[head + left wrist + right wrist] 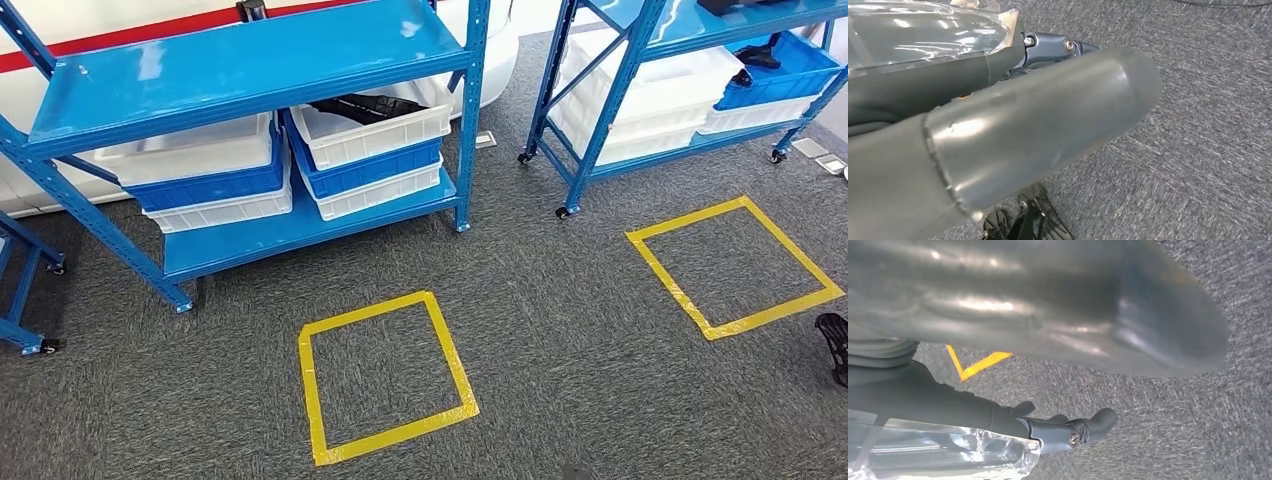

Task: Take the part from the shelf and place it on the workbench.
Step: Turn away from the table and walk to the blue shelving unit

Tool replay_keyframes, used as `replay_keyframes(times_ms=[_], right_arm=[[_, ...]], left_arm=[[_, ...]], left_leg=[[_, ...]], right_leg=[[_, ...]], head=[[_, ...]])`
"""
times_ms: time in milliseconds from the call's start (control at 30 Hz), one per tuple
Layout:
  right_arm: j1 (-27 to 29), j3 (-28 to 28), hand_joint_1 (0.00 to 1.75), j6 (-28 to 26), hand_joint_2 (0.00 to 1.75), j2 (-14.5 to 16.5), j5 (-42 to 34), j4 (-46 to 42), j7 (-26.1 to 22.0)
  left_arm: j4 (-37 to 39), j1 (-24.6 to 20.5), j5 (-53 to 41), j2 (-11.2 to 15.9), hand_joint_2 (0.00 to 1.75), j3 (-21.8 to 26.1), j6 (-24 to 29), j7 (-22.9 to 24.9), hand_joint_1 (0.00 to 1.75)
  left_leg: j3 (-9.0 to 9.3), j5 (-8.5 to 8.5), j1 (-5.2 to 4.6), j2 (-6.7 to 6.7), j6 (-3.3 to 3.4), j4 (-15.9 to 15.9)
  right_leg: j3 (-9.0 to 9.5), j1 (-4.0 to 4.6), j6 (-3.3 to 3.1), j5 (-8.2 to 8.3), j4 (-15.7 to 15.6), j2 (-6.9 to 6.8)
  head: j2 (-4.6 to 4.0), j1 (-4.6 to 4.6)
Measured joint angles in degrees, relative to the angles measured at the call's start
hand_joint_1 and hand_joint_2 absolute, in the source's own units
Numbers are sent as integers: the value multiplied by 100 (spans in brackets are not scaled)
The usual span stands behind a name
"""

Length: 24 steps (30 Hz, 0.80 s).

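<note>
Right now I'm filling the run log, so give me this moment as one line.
stage: pre-pick | left hand: empty | right hand: empty | black part in white plastic bin: on blue metal shelf | yellow tape square: on carpet

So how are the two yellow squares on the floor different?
The near yellow square lies on the carpet in front of the left shelf; the far yellow square lies in front of the right shelf. The near square's sides run almost straight up and down the head view, while the far square sits turned more like a diamond. Both are outlines of yellow tape with bare grey carpet inside.
</note>
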Motion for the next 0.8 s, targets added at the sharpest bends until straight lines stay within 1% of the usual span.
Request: replay_keyframes(times_ms=[33, 67, 100, 133, 167, 200, 233, 267, 300, 333, 433, 467, 500, 533, 567, 600, 633, 667, 700, 733, 767, 800], right_arm=[[7, -1, 0, 0, 0, 1, 1, 0, 0], [12, -2, 0, 0, 0, 0, 2, 0, 0], [13, -3, 0, 0, 0, 0, 3, 0, 0], [12, -3, 0, 0, 0, 3, 5, 0, 0], [10, -4, 0, 0, 0, 7, 9, 0, 0], [8, -4, 0, 0, 0, 11, 15, 0, 0], [5, -4, 0, 0, 0, 15, 21, 0, 0], [1, -4, 0, 0, 0, 16, 25, 0, 0], [-2, -4, 0, 0, 0, 16, 27, 0, 0], [-5, -4, 0, 0, 0, 15, 27, 0, 0], [-8, -4, 0, 0, 0, 14, 26, 0, 0], [-10, -4, 0, 0, 0, 16, 27, -1, 0], [-15, -4, 0, 0, 0, 20, 42, -3, 1], [-9, -4, 0, 0, 0, 23, 72, -5, 10], [0, -4, 0, 0, 0, 27, 103, -7, 23], [9, -4, 0, 0, 0, 27, 138, -8, 36], [19, -4, 0, 0, 0, 26, 161, -7, 49], [16, -4, 0, 0, 0, 23, 171, -7, 52], [13, -4, 0, 0, 0, 19, 184, -7, 52], [8, -3, 0, 0, 0, 17, 194, -7, 52], [4, -3, 0, -1, 0, 16, 203, -7, 53], [-1, -3, 0, -1, 0, 17, 211, -7, 57]], left_arm=[[0, -1, 7, 1, 0, 0, 0, 1, 0], [0, 1, 15, 2, 0, 1, 1, 2, 0], [0, 4, 23, 3, 0, 2, 2, 2, 0], [0, 5, 28, 6, 0, 2, 3, 3, 0], [0, 5, 31, 8, 0, 3, 4, 3, 0], [0, -1, 31, 9, 0, 3, 5, 3, 0], [0, -8, 31, 10, 0, 2, 5, 3, 0], [0, -15, 31, 8, 0, 2, 7, 1, 0], [0, -21, 31, 7, 0, 2, 8, -1, 0], [0, -23, 31, 5, 0, 2, 9, -2, 0], [0, -24, 31, 4, 0, 3, 10, -3, 0], [0, -23, 31, 5, 0, 3, 11, -4, 0], [0, -23, 33, 2, 0, 3, 13, -5, 0], [0, -23, 36, 2, 0, 2, 18, -7, 0], [0, -20, 42, 1, 0, 2, 24, -8, 0], [0, -17, 49, -2, 0, 2, 30, -9, 0], [0, -14, 53, -1, 0, 2, 33, -10, 0], [0, -11, 58, -4, 0, 3, 34, -10, 0], [0, -11, 65, -6, 0, 3, 35, -10, 0], [0, -11, 74, -7, 0, 3, 36, -10, 0], [0, -11, 83, -6, 0, 3, 40, -11, 0], [0, -8, 91, -5, 0, 3, 44, -12, 0]], left_leg=[[-177, -144, 19, 31, -28, 346], [-295, -195, 36, 53, -51, 564], [-303, -127, 50, 73, -65, 558], [-202, 24, 61, 104, -70, 347], [-2, 223, 67, 175, -65, -35], [211, 375, 61, 292, -48, -429], [374, 472, 51, 378, -23, -730], [475, 516, 37, 442, 5, -916], [499, 512, 24, 463, 26, -968], [496, 514, 20, 433, 38, -970], [494, 512, 17, 425, 43, -967], [493, 512, 7, 399, 61, -971], [510, 536, 11, 347, 106, -1005], [522, 565, 14, 238, 164, -1038], [534, 593, 18, 106, 220, -1069], [549, 622, 31, -21, 259, -1096], [547, 626, 32, -139, 268, -1092], [554, 622, 33, -217, 259, -1086], [556, 616, 34, -281, 243, -1077], [556, 600, 23, -342, 213, -1056], [549, 583, 14, -387, 179, -1039], [539, 571, 9, -423, 142, -1031]], right_leg=[[0, 3, -7, -6, 1, -46], [0, 4, -11, -10, 1, -95], [3, 3, -13, -14, 2, -142], [9, 1, -8, -20, 2, -184], [22, 1, 2, -28, 2, -225], [40, 14, 22, -42, 3, -262], [58, 31, 50, -60, 2, -296], [77, 48, 78, -75, 1, -325], [89, 63, 100, -88, 0, -346], [96, 65, 113, -94, -3, -358], [99, 64, 118, -95, -4, -364], [111, 62, 135, -96, -17, -391], [110, 56, 163, -131, 21, -349], [-81, 50, 170, -329, 444, -258], [-288, 42, 192, -511, 883, -162], [-476, 36, 215, -649, 1263, -39], [-594, 32, 242, -695, 1464, 20], [-461, 19, 303, -522, 1144, 57], [-276, -2, 347, -340, 716, 140], [-128, -16, 354, -193, 353, 210], [-29, -23, 332, -107, 118, 262], [12, -16, 284, -77, 23, 283]], head=[[0, -1], [0, -1], [0, -3], [0, -2], [0, -3], [0, -4], [0, 1], [0, 3], [0, 8], [0, 12], [0, 11], [0, 10], [0, 14], [0, 26], [0, 37], [0, 51], [0, 60], [0, 61], [0, 66], [0, 67], [0, 64], [0, 62]])
